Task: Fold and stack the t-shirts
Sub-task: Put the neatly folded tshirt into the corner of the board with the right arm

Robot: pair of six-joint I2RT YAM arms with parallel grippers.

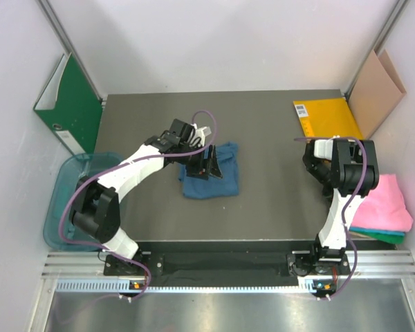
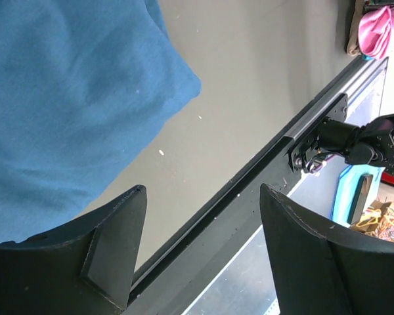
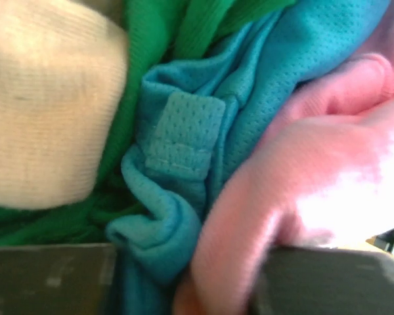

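At the middle of the dark grey counter (image 1: 277,207) the folded dark blue cloth t-shirt (image 1: 218,178) is laid, and the left end effector (image 2: 203,190) is held over its edge, spread and empty. Near the right edge, a soft pink t-shirt (image 3: 315,164) and a teal mesh t-shirt (image 3: 184,131) are bunched between the fingers (image 3: 46,282) of the right end effector (image 3: 184,256), probably for fetching; whether they are pinched cannot be told.

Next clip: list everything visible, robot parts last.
table: one, dark grey
dark blue t-shirt: one, table centre
pink t-shirt: one, right edge, top of pile
teal t-shirt: one, under the pink
cream cloth: one, same pile, right wrist view
green cloth: one, beside the cream
binder: one, green, far left
bin: one, translucent teal, left edge
envelope: one, yellow, far right
cardboard sheet: one, brown, right wall
left gripper: black, open, over blue shirt
right gripper: black, nearly shut, against pile
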